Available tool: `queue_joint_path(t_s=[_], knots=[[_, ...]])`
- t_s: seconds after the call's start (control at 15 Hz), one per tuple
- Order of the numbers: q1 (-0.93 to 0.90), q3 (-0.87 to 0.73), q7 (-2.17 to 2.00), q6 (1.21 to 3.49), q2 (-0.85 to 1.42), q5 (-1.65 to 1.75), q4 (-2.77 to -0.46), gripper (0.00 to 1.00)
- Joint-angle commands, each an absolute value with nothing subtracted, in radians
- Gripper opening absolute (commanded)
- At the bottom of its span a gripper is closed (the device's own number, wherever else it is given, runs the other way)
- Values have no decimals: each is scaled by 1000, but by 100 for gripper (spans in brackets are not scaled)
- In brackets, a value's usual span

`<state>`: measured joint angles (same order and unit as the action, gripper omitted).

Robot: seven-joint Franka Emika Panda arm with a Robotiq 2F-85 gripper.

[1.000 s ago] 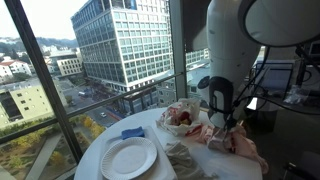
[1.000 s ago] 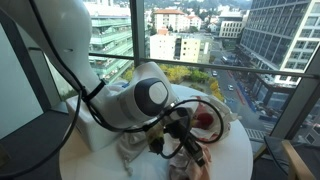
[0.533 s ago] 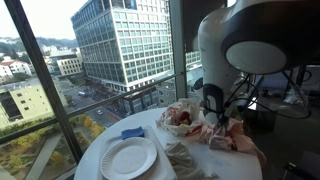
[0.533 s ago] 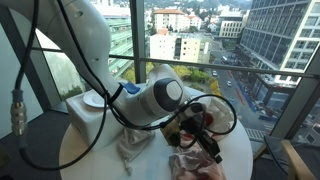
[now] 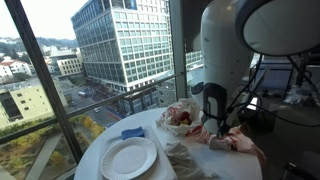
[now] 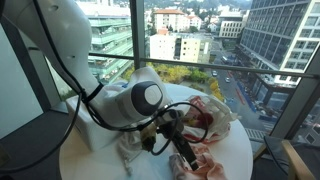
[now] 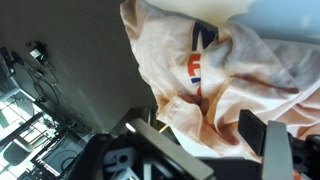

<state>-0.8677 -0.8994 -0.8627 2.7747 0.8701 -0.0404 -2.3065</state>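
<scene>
The printed cloth [image 7: 215,65], pale pink with a red and blue mark, lies crumpled on the round white counter [image 5: 155,122] near its edge, as both exterior views show [image 5: 238,143] [image 6: 208,166]. The tool [image 7: 215,140] stands right over it with its fingers [image 7: 272,140] spread wide. In the wrist view a fold of the cloth shows between them, and whether they touch it cannot be told. In an exterior view the tool [image 5: 215,128] points down at the end of the cloth nearest a clear bag of red food [image 5: 180,116], which sits just beside it. A limp grey cloth [image 5: 185,160] lies next to the printed one. Farther out are a blue napkin [image 5: 133,132] and a white paper plate [image 5: 128,157]. Behind the counter, a window [image 5: 60,60] looks out on tall buildings.
</scene>
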Motion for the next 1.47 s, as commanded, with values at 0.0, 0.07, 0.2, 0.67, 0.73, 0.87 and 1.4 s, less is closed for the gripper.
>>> queue_joint_path(t_s=[0.0, 0.07, 0.2, 0.67, 0.73, 0.87, 1.4], knots=[[-843, -792, -907, 2799, 776, -78, -2335, 100], [-833, -767, -930, 2808, 785, -78, -2320, 100], [-803, -729, -967, 2821, 818, -64, -2278, 100], [-622, -647, -962, 2855, 928, -40, -2145, 100], [-591, -634, -960, 2861, 953, -38, -2117, 100], [-533, -608, -962, 2871, 998, -38, -2060, 100], [-504, -557, -949, 2934, 939, -38, -2104, 43]])
